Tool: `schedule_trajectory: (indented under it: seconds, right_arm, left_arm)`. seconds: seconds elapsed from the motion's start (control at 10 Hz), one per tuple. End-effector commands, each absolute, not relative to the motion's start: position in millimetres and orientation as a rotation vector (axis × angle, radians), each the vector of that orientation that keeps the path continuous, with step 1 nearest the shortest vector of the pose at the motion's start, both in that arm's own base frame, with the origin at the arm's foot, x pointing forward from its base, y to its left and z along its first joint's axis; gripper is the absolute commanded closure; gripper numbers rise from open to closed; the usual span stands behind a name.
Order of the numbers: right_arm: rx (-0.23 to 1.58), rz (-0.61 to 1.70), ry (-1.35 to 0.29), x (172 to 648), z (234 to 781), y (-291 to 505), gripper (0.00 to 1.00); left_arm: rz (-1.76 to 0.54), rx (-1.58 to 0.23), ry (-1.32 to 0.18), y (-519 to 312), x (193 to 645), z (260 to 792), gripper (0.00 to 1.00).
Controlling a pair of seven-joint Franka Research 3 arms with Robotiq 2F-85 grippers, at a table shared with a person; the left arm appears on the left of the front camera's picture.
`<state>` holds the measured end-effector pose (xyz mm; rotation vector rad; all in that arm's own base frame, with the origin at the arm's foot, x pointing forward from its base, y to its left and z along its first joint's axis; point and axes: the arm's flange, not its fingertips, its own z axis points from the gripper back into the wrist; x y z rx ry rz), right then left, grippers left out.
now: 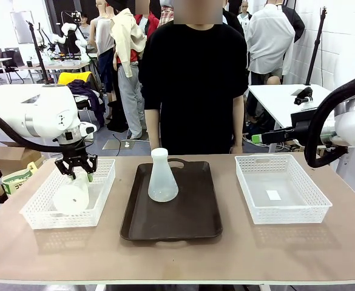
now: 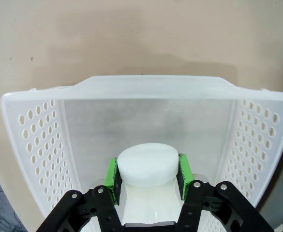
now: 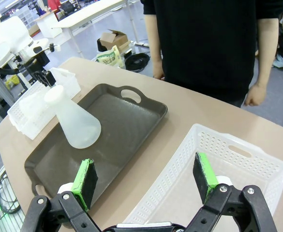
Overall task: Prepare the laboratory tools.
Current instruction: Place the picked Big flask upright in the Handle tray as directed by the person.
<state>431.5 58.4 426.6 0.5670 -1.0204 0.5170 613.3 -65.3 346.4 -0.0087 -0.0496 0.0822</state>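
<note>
Nearest our left wrist camera, the left pincer [image 2: 147, 176] clamps its green pads [image 2: 112, 177] on the neck of a whitish flask [image 2: 146, 166] inside the left white basket [image 2: 32, 145], a grip the front view gives only from afar, the flask [image 1: 71, 196] lying tilted with its base toward us. In our right wrist view the right pincer [image 3: 146, 179] stands wide open and holds nothing, above the near rim of the right basket [image 3: 238, 159], whose one small white slip [image 1: 273, 195] we see from the front. The second flask [image 1: 162, 176] stands upright on the dark tray [image 1: 192, 215] at mid tabletop [image 1: 177, 257], before the person [image 1: 195, 85] in black.
</note>
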Motion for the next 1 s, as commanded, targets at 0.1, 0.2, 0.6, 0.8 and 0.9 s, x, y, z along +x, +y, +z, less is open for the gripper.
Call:
schedule_trajectory:
  seconds: [0.1,0.2,0.6,0.8,0.9]
  right_arm:
    - [0.568,0.508,-1.011,430,427,59,0.00]
    - [0.568,0.508,-1.011,430,427,59,0.00]
    - [0.568,0.508,-1.011,430,427,59,0.00]
    - [0.568,0.508,-1.011,430,427,59,0.00]
    - [0.568,0.508,-1.011,430,427,59,0.00]
  left_arm:
    - [0.100,-0.026,-0.080,-60,586,399,1.00]
    - [0.092,-0.036,-0.103,-58,583,413,1.00]
    - [0.053,-0.100,-0.155,-46,567,457,1.00]
    - [0.014,-0.133,-0.185,-42,557,475,1.00]
    - [-0.012,-0.156,-0.195,-41,552,484,1.00]
